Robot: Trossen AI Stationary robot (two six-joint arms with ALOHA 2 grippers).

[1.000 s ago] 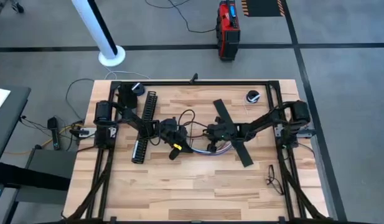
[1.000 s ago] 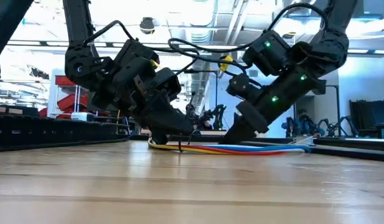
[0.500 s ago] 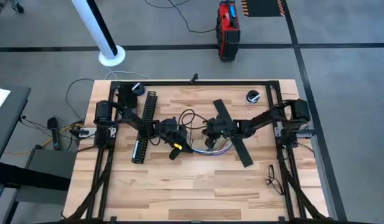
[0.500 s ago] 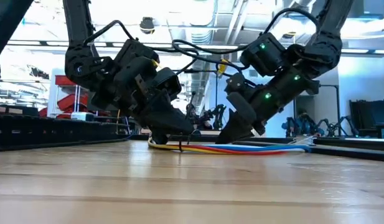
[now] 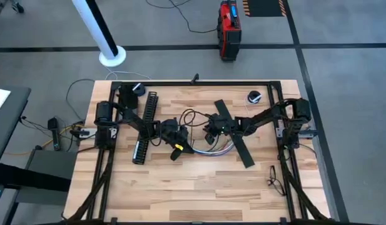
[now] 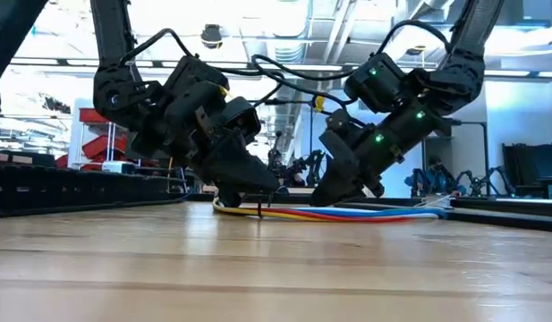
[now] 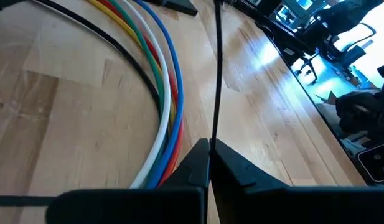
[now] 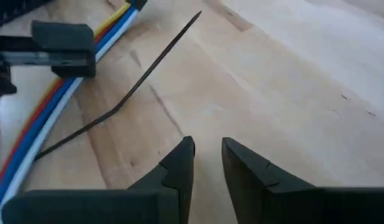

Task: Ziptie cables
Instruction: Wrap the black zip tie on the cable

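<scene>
Where the pale butcher-block wooden desk [image 5: 180, 187] shows its plank seams, the bundle of thin, smooth, round-sheathed cables [image 5: 208, 150] lies in a loose curve near the middle, between both arms. From above it reads only as a small pale arc; the left wrist view separates it into blue, white, green, yellow, red and black strands [image 7: 160, 106] running side by side, and the low view shows them lying flat on the wood [image 6: 347, 214].

A thin, flat black plastic ziptie [image 7: 215, 74] rises straight out of the left gripper [image 7: 209, 158], whose 2 matte, wedge-shaped black fingers are pressed together on it with no gap. That gripper sits at the bundle's left end [image 5: 176, 139], tip down at the desk in the low view [image 6: 244, 192].

The right wrist view shows the ziptie's loose tail [image 8: 142, 81], kinked and lying across the wood beside the cables [image 8: 48, 118]. The right gripper [image 8: 208, 155] has its 2 angular fingers a narrow slit apart, holding nothing, poised over bare wood; from above it is just behind the bundle's middle.

A long black comb-slotted plastic channel [image 5: 145, 127] lies under the left arm, and a flat black rigid strip [image 5: 243, 149] lies diagonally under the right arm.
</scene>
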